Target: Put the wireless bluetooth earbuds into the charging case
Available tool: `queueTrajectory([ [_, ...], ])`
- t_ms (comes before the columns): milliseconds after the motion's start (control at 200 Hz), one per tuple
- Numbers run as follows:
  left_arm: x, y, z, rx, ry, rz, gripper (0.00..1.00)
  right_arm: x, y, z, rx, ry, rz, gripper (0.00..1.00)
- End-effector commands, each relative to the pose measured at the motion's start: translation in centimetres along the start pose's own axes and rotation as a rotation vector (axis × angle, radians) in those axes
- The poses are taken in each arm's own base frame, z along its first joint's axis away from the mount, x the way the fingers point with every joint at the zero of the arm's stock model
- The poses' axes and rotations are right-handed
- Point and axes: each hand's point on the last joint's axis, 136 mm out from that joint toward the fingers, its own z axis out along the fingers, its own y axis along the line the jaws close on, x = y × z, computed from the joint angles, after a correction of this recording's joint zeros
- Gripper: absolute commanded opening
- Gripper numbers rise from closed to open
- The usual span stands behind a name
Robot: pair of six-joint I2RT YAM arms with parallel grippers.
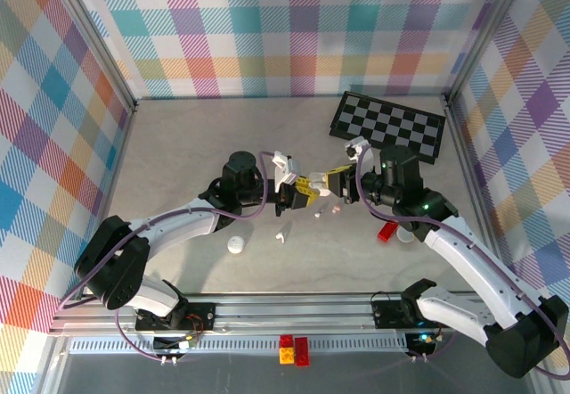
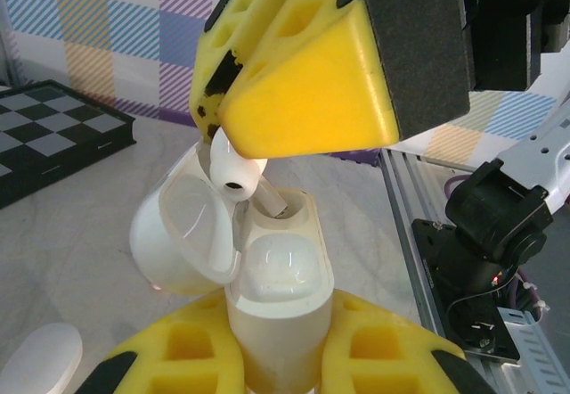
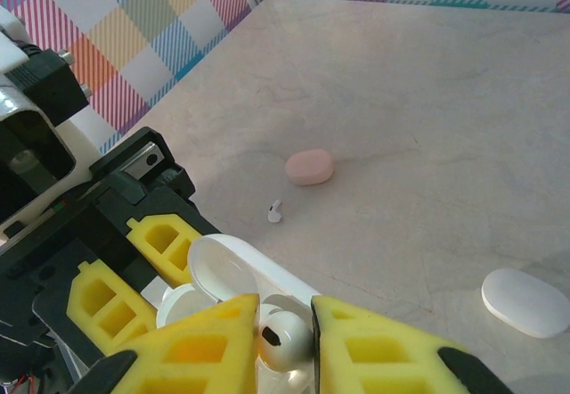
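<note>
In the left wrist view my left gripper (image 2: 283,333) is shut on the body of a white charging case (image 2: 278,274), held upright with its lid (image 2: 183,233) swung open to the left. My right gripper (image 3: 285,324) is shut on a white earbud (image 3: 283,339). From above, the earbud (image 2: 233,173) hangs under the right gripper's yellow fingers (image 2: 312,82), its stem tip entering the case's far slot. Seen from the top, both grippers, left (image 1: 292,200) and right (image 1: 322,185), meet over the table's middle. A loose white earbud (image 3: 275,211) lies on the table beyond.
A pink case (image 3: 310,167) and a closed white case (image 3: 525,300) lie on the table. Another white case (image 1: 235,245) and a white earbud (image 1: 283,232) lie near the left arm. A red block (image 1: 386,231) is under the right arm, and a chessboard (image 1: 387,127) is at the back right.
</note>
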Motion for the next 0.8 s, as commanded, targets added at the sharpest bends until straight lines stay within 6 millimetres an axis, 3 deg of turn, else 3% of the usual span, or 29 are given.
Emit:
queueTrajectory([
  [0,-2.5,-0.6,0.1,0.026,-0.063,0.056,0.00,0.3,0.4,-0.3,-0.026,-0.004,-0.037,0.21],
  [290,-3.4,-0.2,0.0,0.011,-0.083,0.056,0.00,1.0,1.0,-0.2,-0.074,0.012,-0.049,0.23],
  [490,-3.5,-0.1,-0.2,0.004,-0.086,0.056,0.00,0.3,0.7,-0.5,-0.039,-0.011,-0.023,0.30],
  [605,-2.9,0.6,-0.4,-0.014,-0.080,0.051,0.00,-0.8,0.2,-1.1,0.000,-0.043,0.016,0.42],
  [795,-1.9,3.3,-2.3,-0.106,-0.100,0.033,0.00,-1.9,-0.1,-2.3,0.013,-0.110,0.067,0.57],
])
